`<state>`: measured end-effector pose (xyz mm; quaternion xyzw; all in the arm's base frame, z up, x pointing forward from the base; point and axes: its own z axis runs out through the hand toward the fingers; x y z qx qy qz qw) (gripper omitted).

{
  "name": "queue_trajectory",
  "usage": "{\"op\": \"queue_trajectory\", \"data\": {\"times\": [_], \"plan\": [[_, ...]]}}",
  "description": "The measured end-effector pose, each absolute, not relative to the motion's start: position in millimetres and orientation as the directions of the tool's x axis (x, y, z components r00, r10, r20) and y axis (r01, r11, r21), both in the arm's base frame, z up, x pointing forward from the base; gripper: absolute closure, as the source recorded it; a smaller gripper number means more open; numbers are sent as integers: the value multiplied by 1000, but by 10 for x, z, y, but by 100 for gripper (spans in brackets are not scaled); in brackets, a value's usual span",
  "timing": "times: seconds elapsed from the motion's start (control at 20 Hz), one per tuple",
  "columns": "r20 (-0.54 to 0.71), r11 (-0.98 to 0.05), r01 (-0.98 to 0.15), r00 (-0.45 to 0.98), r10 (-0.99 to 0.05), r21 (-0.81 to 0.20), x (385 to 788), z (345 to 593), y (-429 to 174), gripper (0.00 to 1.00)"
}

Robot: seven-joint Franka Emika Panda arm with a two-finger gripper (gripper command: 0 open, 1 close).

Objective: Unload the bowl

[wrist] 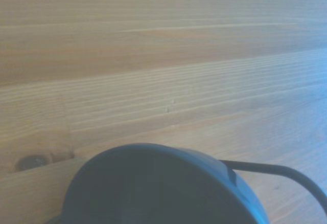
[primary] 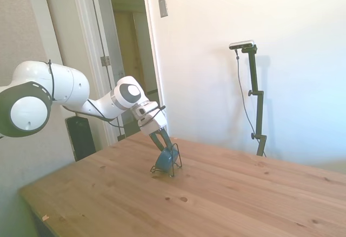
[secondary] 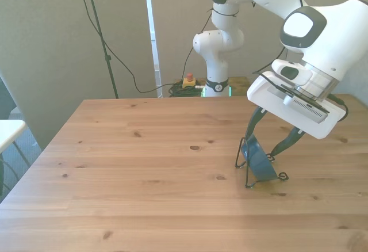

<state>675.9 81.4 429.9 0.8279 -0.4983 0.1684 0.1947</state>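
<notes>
A small teal-blue bowl (secondary: 260, 161) stands on its edge in a thin black wire rack (secondary: 248, 176), on the front view's right part of the wooden table. In the side view the bowl (primary: 162, 162) and the rack (primary: 177, 164) sit near the table's far edge. My gripper (secondary: 262, 147) reaches down tilted over the bowl, open, with one dark finger on each side of the bowl's upper rim. In the side view the gripper (primary: 165, 149) is right at the bowl's top. Whether the fingers touch the rim I cannot tell. The wrist view shows the blurred bowl (wrist: 153, 188) and a rack wire (wrist: 278, 171) close up.
Bare wooden table (secondary: 144, 165) spreads toward the front view's left and toward the camera. Its near edge (primary: 38, 207) shows in the side view. Cables and a small red button box (secondary: 188, 81) lie by the robot's base behind the table. A white object (secondary: 8, 131) pokes in at the left edge.
</notes>
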Motion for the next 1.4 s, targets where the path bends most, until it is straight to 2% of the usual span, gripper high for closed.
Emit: {"op": "queue_trajectory", "data": {"times": [1.4], "plan": [[587, -326, -891, 453, -670, 315, 6858, 4199, 1010, 100]]}}
